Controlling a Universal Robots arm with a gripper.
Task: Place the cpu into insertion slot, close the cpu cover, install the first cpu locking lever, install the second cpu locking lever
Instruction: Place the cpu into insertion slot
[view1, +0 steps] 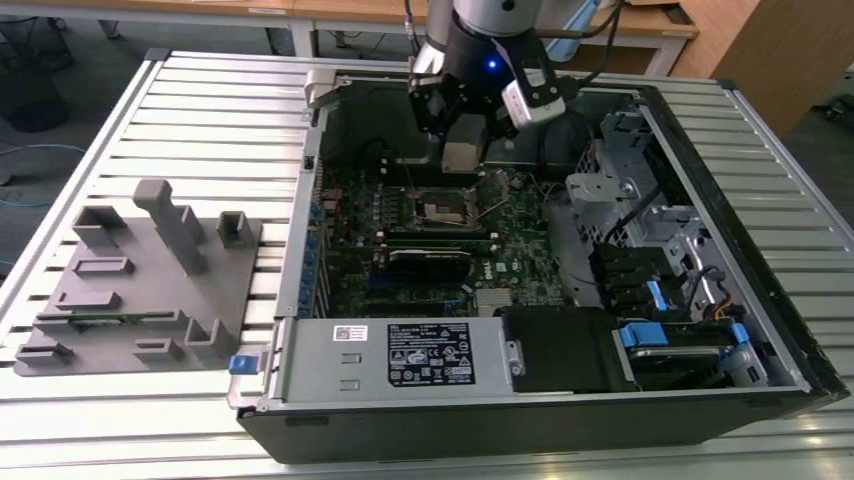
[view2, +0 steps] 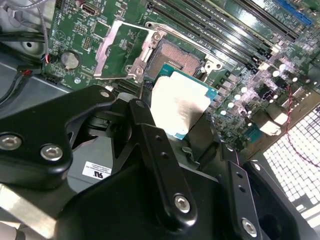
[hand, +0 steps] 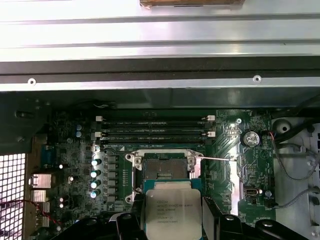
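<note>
One gripper (view2: 175, 121) closed on the edges of one cpu (view2: 181, 102), chip held clear of the board (hand: 75, 150), near one bare insertion slot (view2: 181, 57), one cpu cover (view2: 120, 50) flipped open beside that slot, inside one computer case (view1: 534, 425).

The slatted metal table (view1: 214, 110) carries an open computer case (view1: 561, 432) and grey fixture (view1: 134, 300).

Black jointed claw (view2: 177, 115) with silver screws (view2: 182, 202) on a silver-and-black arm (view1: 470, 50) bearing a blue light (view1: 494, 66)
</note>
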